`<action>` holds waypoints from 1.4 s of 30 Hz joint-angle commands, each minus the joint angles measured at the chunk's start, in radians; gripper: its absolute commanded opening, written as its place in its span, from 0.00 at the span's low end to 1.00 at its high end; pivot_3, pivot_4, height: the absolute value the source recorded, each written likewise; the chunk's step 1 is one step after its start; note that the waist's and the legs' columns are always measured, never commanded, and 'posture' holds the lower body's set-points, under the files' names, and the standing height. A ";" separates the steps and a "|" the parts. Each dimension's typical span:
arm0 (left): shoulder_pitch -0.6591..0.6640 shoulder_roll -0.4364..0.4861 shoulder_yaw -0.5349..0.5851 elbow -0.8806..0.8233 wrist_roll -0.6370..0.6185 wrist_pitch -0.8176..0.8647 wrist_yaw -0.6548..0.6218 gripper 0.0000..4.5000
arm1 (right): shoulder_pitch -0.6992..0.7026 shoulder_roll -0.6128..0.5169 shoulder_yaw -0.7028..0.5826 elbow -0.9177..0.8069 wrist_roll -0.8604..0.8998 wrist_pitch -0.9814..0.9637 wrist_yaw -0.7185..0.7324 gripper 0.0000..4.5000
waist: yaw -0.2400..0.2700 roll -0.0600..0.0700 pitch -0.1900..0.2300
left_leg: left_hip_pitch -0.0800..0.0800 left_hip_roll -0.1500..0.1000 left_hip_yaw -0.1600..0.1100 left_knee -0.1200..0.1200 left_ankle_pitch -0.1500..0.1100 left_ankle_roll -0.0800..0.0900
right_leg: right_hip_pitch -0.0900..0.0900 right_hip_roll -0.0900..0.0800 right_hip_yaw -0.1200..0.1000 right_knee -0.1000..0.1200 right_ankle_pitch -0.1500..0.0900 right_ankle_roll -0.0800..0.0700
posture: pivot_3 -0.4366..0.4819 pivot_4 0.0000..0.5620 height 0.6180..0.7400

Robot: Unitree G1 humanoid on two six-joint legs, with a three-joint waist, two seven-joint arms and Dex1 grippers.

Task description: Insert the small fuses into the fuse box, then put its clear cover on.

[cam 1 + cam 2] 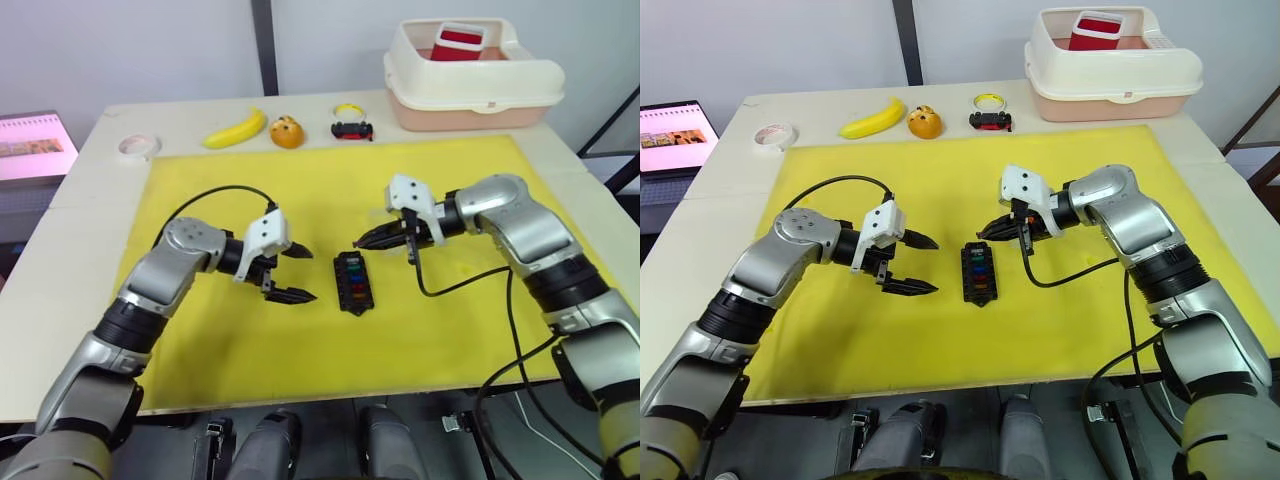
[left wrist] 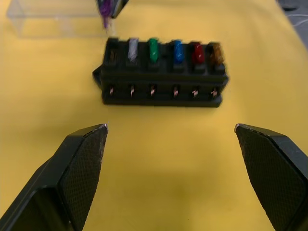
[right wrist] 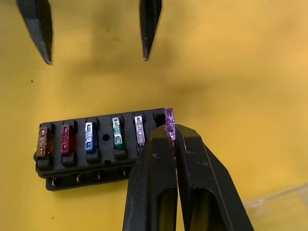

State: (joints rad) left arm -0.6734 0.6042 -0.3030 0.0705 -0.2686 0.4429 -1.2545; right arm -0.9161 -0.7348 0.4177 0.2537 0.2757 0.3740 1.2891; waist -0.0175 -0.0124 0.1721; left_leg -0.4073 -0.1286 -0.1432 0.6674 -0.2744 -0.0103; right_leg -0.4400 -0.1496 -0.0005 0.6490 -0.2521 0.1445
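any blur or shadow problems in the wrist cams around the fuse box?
Left wrist view: fuse box slightly soft, left pincer tips sharper, clear cover faint against the mat. Right wrist view: purple fuse in the right pincer is sharp; a broad dim shadow lies on the mat beyond the box.

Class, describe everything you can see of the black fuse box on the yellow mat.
The fuse box is a small black rectangular block, plastic by its look, lying flat on the yellow mat between the two grippers. One row holds five fuses: grey, green, blue, red and orange; the end slot beside the grey one is empty. Small metal terminals line one long side. Neither gripper touches it.
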 commanded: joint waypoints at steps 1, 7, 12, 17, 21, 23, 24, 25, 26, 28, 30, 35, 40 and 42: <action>-0.012 -0.009 0.010 -0.011 0.012 -0.018 0.009 0.99 | -0.035 0.020 -0.035 0.015 -0.029 -0.037 0.039 0.00 | 0.000 0.000 0.000 | 0.000 0.000 0.000 0.000 0.000 0.000 | 0.000 0.000 0.000 0.000 0.000 0.000 | 0.48 0.27 1.00; -0.011 -0.019 0.015 -0.014 0.020 -0.011 0.018 0.99 | -0.050 0.061 -0.042 0.030 -0.065 -0.047 0.065 0.00 | 0.000 0.000 0.000 | 0.000 0.000 0.000 0.000 0.000 0.000 | 0.000 0.000 0.000 0.000 0.000 0.000 | 0.48 0.27 1.00; -0.009 -0.024 0.015 -0.022 0.021 -0.009 0.022 0.99 | -0.051 0.074 -0.044 0.065 -0.101 -0.068 0.069 0.00 | 0.000 0.000 0.000 | 0.000 0.000 0.000 0.000 0.000 0.000 | 0.000 0.000 0.000 0.000 0.000 0.000 | 0.48 0.27 1.00; -0.009 -0.025 0.014 -0.024 0.021 -0.009 0.021 0.99 | -0.052 0.082 -0.055 0.079 -0.114 -0.070 0.083 0.00 | 0.000 0.000 0.000 | 0.000 0.000 0.000 0.000 0.000 0.000 | 0.000 0.000 0.000 0.000 0.000 0.000 | 0.48 0.27 1.00; -0.009 -0.031 0.012 -0.029 0.022 -0.008 0.025 0.99 | -0.052 0.087 -0.057 0.094 -0.134 -0.082 0.091 0.00 | 0.000 0.000 0.000 | 0.000 0.000 0.000 0.000 0.000 0.000 | 0.000 0.000 0.000 0.000 0.000 0.000 | 0.48 0.27 1.00; -0.009 -0.032 0.011 -0.031 0.022 -0.009 0.025 0.99 | -0.052 0.091 -0.060 0.102 -0.142 -0.085 0.095 0.00 | 0.000 0.000 0.000 | 0.000 0.000 0.000 0.000 0.000 0.000 | 0.000 0.000 0.000 0.000 0.000 0.000 | 0.48 0.27 1.00; -0.009 -0.032 0.011 -0.031 0.022 -0.009 0.025 0.99 | -0.052 0.093 -0.061 0.106 -0.145 -0.087 0.098 0.00 | 0.000 0.000 0.000 | 0.000 0.000 0.000 0.000 0.000 0.000 | 0.000 0.000 0.000 0.000 0.000 0.000 | 0.48 0.27 1.00; -0.009 -0.032 0.012 -0.030 0.023 -0.010 0.025 0.99 | -0.051 0.095 -0.061 0.109 -0.149 -0.089 0.099 0.00 | 0.000 0.000 0.000 | 0.000 0.000 0.000 0.000 0.000 0.000 | 0.000 0.000 0.000 0.000 0.000 0.000 | 0.48 0.27 1.00; -0.008 -0.031 0.012 -0.031 0.023 -0.011 0.026 0.99 | -0.049 0.096 -0.061 0.110 -0.151 -0.090 0.100 0.00 | 0.000 0.000 0.000 | 0.000 0.000 0.000 0.000 0.000 0.000 | 0.000 0.000 0.000 0.000 0.000 0.000 | 0.48 0.27 1.00; -0.007 -0.031 0.012 -0.033 0.023 -0.011 0.027 0.99 | -0.047 0.099 -0.062 0.113 -0.155 -0.093 0.101 0.00 | 0.000 0.000 0.000 | 0.000 0.000 0.000 0.000 0.000 0.000 | 0.000 0.000 0.000 0.000 0.000 0.000 | 0.48 0.27 1.00; -0.006 -0.030 0.013 -0.034 0.023 -0.012 0.028 0.99 | -0.046 0.103 -0.064 0.118 -0.158 -0.095 0.102 0.00 | 0.000 0.000 0.000 | 0.000 0.000 0.000 0.000 0.000 0.000 | 0.000 0.000 0.000 0.000 0.000 0.000 | 0.48 0.27 1.00; -0.006 -0.030 0.013 -0.035 0.022 -0.011 0.031 0.99 | -0.050 0.113 -0.067 0.120 -0.160 -0.088 0.102 0.00 | -0.001 0.000 0.000 | 0.000 0.000 0.000 0.000 0.000 0.000 | 0.000 0.000 0.000 0.000 0.000 0.000 | 0.48 0.27 1.00; -0.009 -0.031 0.013 -0.032 0.023 -0.012 0.036 0.99 | -0.051 0.114 -0.060 0.124 -0.173 -0.069 0.103 0.00 | -0.001 0.000 0.000 | 0.000 0.000 0.000 0.000 0.000 0.000 | 0.000 0.000 0.000 0.000 0.000 0.000 | 0.48 0.27 1.00; -0.008 -0.031 0.013 -0.032 0.024 -0.012 0.038 0.99 | -0.045 0.114 -0.057 0.121 -0.180 -0.062 0.103 0.00 | -0.001 0.000 0.000 | 0.000 0.000 0.000 0.000 0.000 0.000 | 0.000 0.000 0.000 0.000 0.000 0.000 | 0.48 0.27 1.00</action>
State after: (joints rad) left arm -0.6742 0.5753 -0.3023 0.0690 -0.2477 0.4439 -1.2180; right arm -0.9397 -0.6198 0.3790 0.3833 0.1020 0.3090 1.3892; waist -0.0184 -0.0123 0.1721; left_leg -0.4072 -0.1287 -0.1435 0.6676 -0.2743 -0.0105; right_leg -0.4401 -0.1496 -0.0005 0.6494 -0.2521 0.1445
